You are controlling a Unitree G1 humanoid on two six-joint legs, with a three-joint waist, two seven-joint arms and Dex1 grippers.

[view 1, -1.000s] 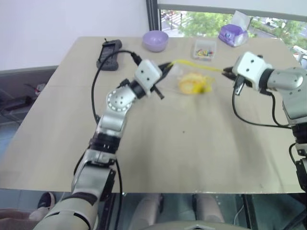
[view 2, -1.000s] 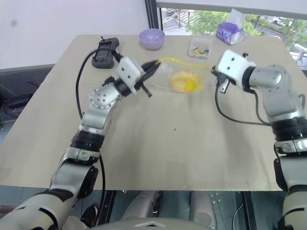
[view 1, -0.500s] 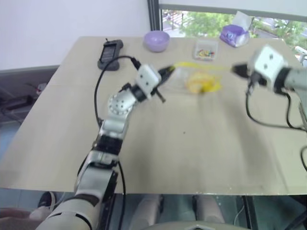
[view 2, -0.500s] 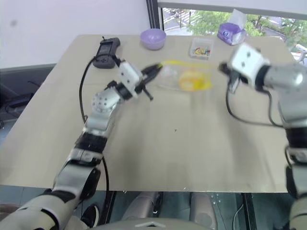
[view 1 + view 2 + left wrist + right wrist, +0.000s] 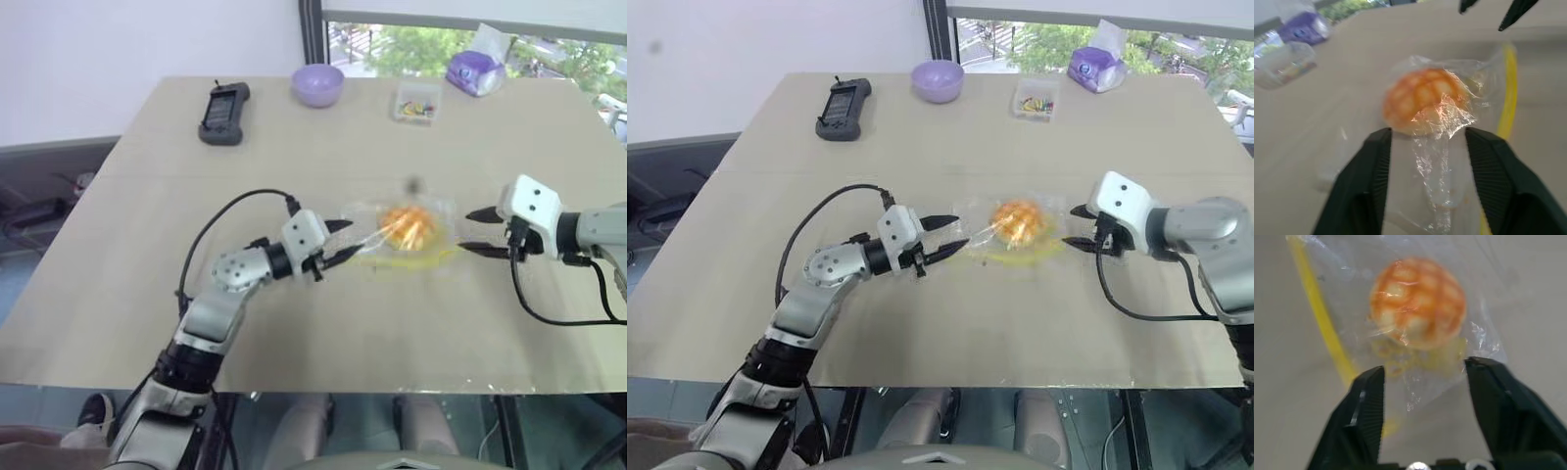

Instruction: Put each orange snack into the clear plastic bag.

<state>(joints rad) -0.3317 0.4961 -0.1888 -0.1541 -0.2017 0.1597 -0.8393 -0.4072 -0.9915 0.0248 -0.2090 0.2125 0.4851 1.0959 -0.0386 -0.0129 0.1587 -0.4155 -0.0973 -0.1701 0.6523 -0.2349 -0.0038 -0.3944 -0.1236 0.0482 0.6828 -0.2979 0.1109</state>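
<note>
Both arms reach low over the table (image 5: pixel 294 333), grippers pointing toward each other from opposite sides of the clear plastic bag (image 5: pixel 397 230).

Left gripper (image 5: pixel 947 240): forearm runs in from the robot's left, fingers roughly level, aimed at the bag's left edge. Fingers spread apart, nothing clamped. In the left wrist view the bag's crinkled end lies between the two fingers (image 5: pixel 1369 171) but a gap is visible on each side; tips just at the film, contact cannot be told.

Right gripper (image 5: pixel 1078 226): comes in from the robot's right, tilted slightly down, tips just beside the bag's right edge. Fingers also apart, holding nothing. Right wrist view shows both fingers (image 5: pixel 1498 406) straddling the near end of the bag with clearance.

Bag lies flat on the table near centre, between the two grippers, yellow seal strip (image 5: pixel 1322 328) along the edge nearer the robot. The orange snack (image 5: pixel 1017 219) sits inside it, grid top facing up.

Far end of the table, well apart from the bag: purple bowl (image 5: pixel 318 83), contents not visible; small clear box (image 5: pixel 418 101) holding coloured bits; purple tissue pack (image 5: pixel 476 70) near the window; black handheld device (image 5: pixel 223 113) on the left side.
</note>
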